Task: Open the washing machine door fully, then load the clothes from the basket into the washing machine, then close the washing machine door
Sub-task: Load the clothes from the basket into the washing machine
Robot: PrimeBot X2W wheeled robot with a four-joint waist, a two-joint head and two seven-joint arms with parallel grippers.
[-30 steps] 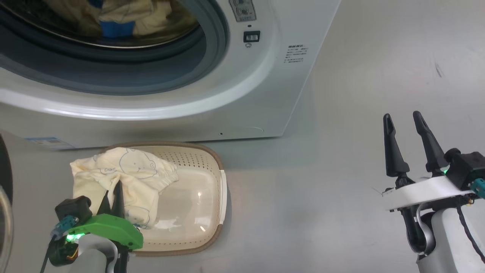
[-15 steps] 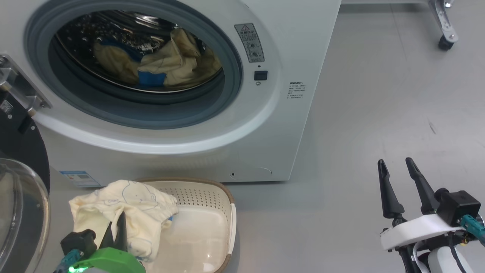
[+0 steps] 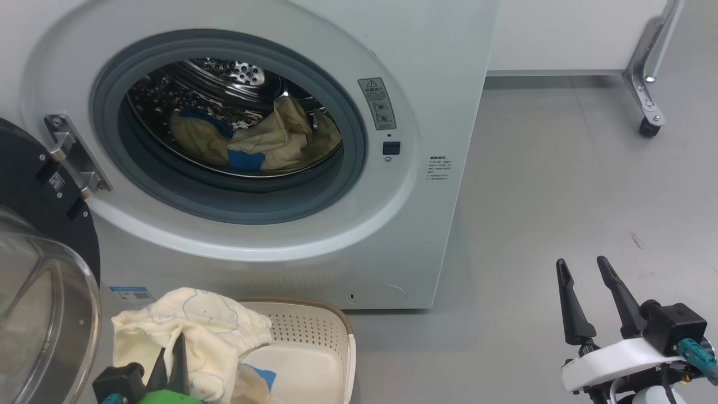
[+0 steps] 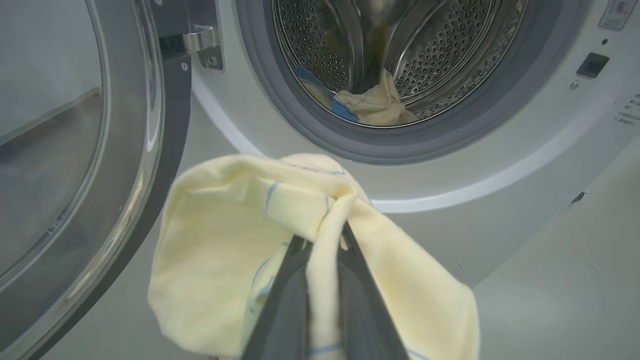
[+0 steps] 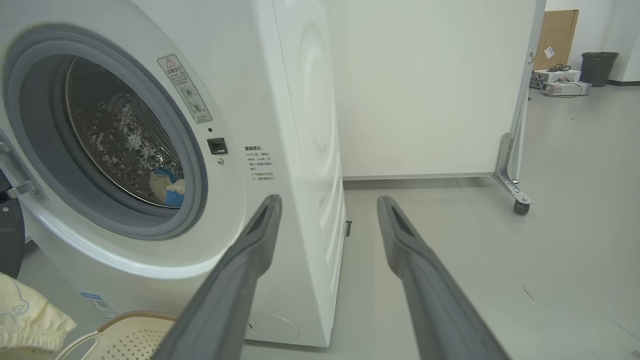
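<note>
The white washing machine (image 3: 443, 101) stands with its door (image 3: 33, 224) swung open to the left, glass bulge toward me. Cream-yellow clothes (image 3: 263, 143) with blue trim lie in the steel drum (image 4: 400, 50). My left gripper (image 3: 171, 350) is shut on another cream garment (image 3: 190, 325), lifted just above the cream basket (image 3: 331, 331); the left wrist view shows cloth (image 4: 225, 235) pinched between its fingers, below the porthole. My right gripper (image 3: 580, 269) stands open over the floor, right of the washing machine (image 5: 280, 100), holding nothing.
Grey floor (image 3: 561, 185) stretches to the right of the machine. A white panel on a castor leg (image 3: 645, 101) stands behind it at the back right. Boxes and a dark bin (image 5: 597, 67) sit far off in the room.
The head camera has tilted up, so the porthole and door now show. The left gripper has lifted the cream garment a little above the basket. The right gripper stays open.
</note>
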